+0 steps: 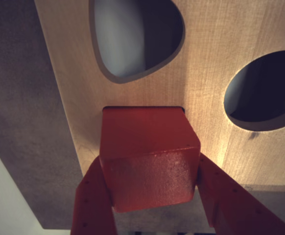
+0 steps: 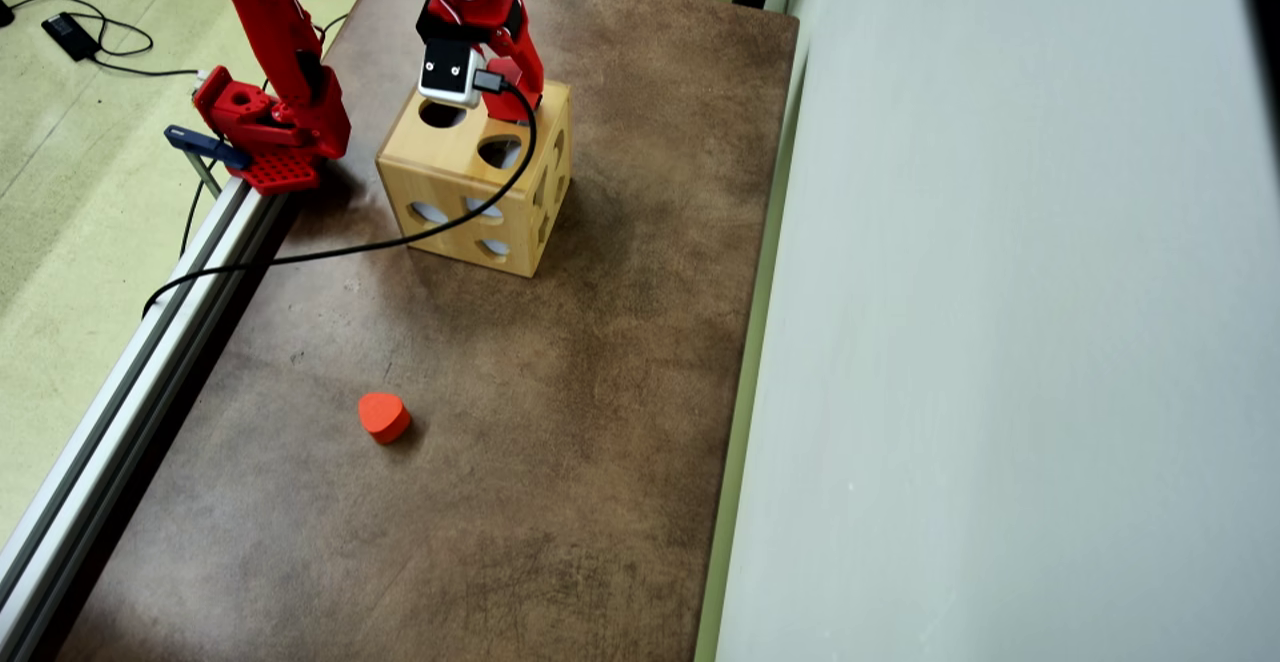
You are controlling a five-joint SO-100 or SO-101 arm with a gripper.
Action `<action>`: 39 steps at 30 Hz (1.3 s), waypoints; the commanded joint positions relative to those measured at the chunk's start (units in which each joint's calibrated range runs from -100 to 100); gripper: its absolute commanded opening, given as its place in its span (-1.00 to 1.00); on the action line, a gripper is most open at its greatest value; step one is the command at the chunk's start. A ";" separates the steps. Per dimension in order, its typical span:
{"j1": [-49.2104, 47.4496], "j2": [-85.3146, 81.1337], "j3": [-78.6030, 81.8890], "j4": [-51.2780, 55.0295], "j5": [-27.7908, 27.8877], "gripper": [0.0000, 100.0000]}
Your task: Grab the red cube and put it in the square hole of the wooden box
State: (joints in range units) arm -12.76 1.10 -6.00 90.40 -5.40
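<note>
The red cube (image 1: 150, 161) is clamped between my two red fingers (image 1: 91, 196), one on each side of it. My gripper (image 1: 151, 165) holds it right at the top face of the wooden box (image 1: 216, 54). The cube covers the square hole, of which only the dark far edge (image 1: 142, 106) shows. I cannot tell how far the cube sits into the hole. In the overhead view my gripper (image 2: 513, 90) points down onto the far right corner of the box top (image 2: 455, 157), with the cube (image 2: 507, 71) just showing behind the wrist camera.
The box top has a rounded hole, rim (image 1: 128, 77), and a round hole, rim (image 1: 260, 126), beyond the cube. An orange-red rounded-triangle block (image 2: 384, 415) lies on the brown mat (image 2: 560, 422). An aluminium rail (image 2: 130, 382) runs along the mat's left side, a grey wall (image 2: 1000, 342) along its right.
</note>
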 commanded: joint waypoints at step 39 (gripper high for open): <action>-3.44 5.06 -1.69 2.45 -6.45 -0.39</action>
State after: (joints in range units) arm -15.70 5.51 -7.81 92.33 -11.75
